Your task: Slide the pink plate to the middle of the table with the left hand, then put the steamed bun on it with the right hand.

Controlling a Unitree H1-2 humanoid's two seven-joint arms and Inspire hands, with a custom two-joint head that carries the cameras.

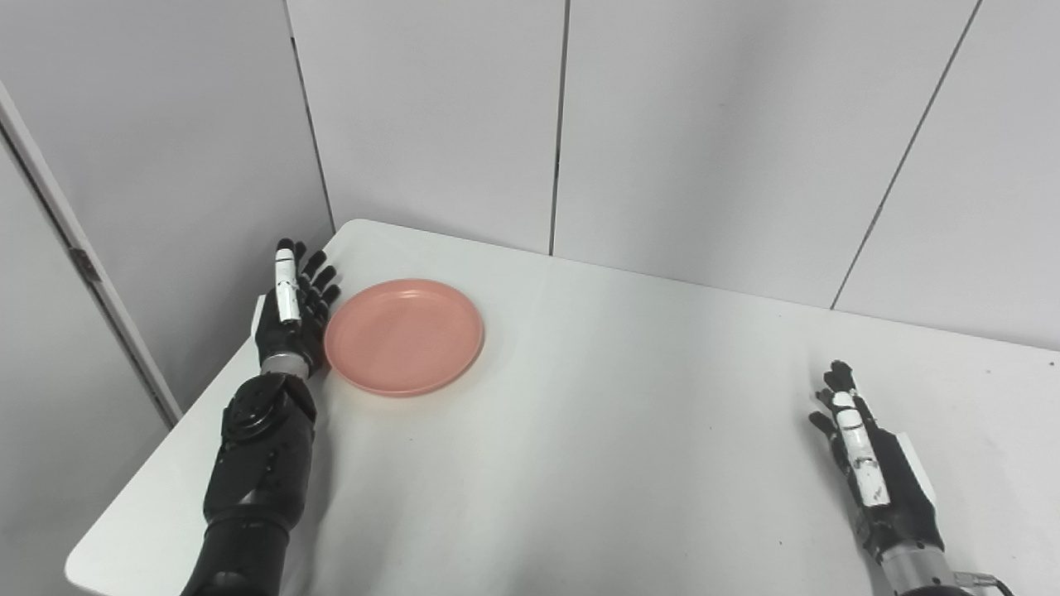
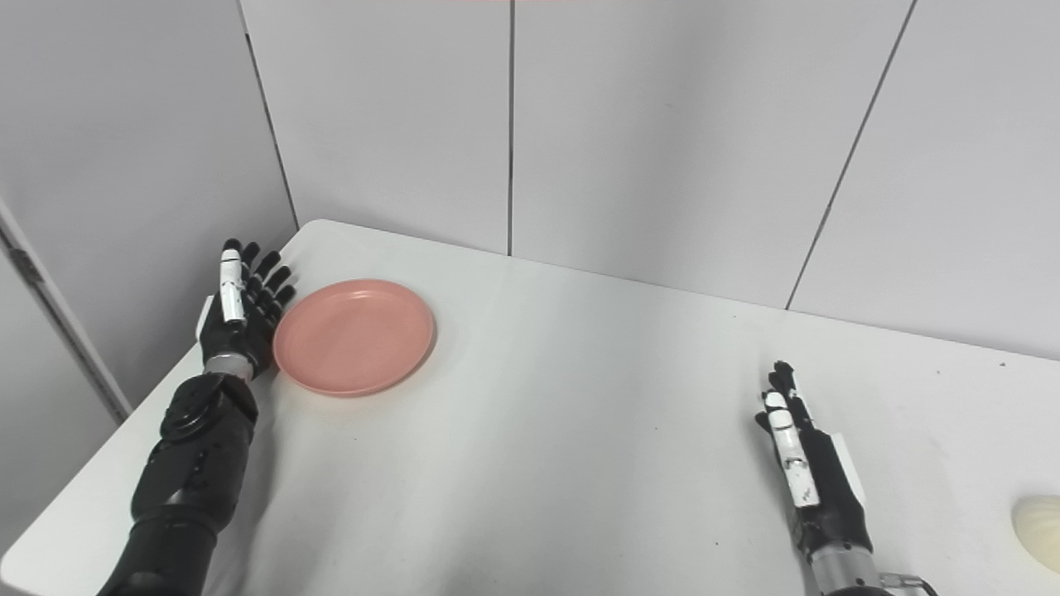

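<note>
The pink plate (image 1: 404,335) lies flat and empty at the far left of the white table (image 1: 629,414). My left hand (image 1: 294,310) is open, fingers straight and upright, right beside the plate's left rim; I cannot tell if it touches. My right hand (image 1: 865,459) is open and empty at the near right of the table. The pale steamed bun (image 2: 1039,520) shows only in the right eye view, at the picture's right edge, to the right of my right hand (image 2: 807,468).
Grey wall panels (image 1: 563,124) stand close behind the table's far edge. The table's left edge runs just outside my left arm (image 1: 257,463).
</note>
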